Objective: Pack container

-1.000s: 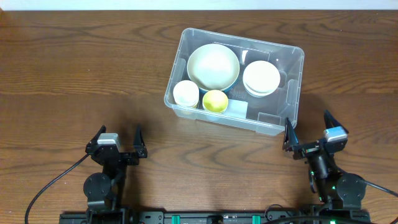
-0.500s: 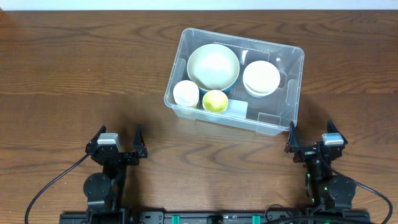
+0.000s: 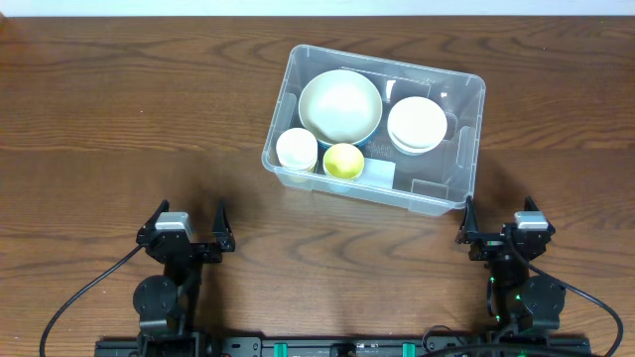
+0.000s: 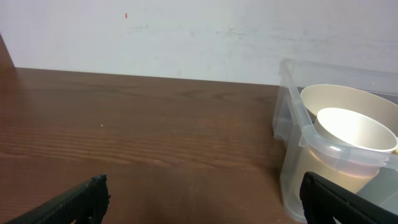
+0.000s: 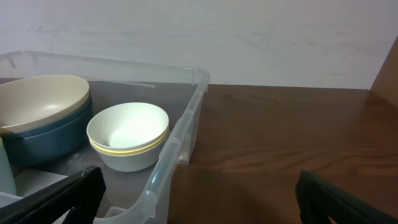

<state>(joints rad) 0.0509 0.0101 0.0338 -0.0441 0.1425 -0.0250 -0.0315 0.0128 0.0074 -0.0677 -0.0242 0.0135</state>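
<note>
The container (image 3: 470, 149) sits at one o'clock on the surface (image 3: 119, 119), holding a big bowl (image 3: 340, 104), stacked white bowls (image 3: 417, 124), a white cup (image 3: 297, 148) and a yellow cup (image 3: 343, 160) — the pale patch beside it is perhaps a label. The left pincer (image 3: 190, 213) at seven o'clock and the right pincer (image 3: 501, 223) at five rest spread and empty — packing looks finished.

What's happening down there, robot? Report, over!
Left gripper and right gripper open, empty, both short of the container. Four bowls inside it. Nothing in the way. Over.
</note>
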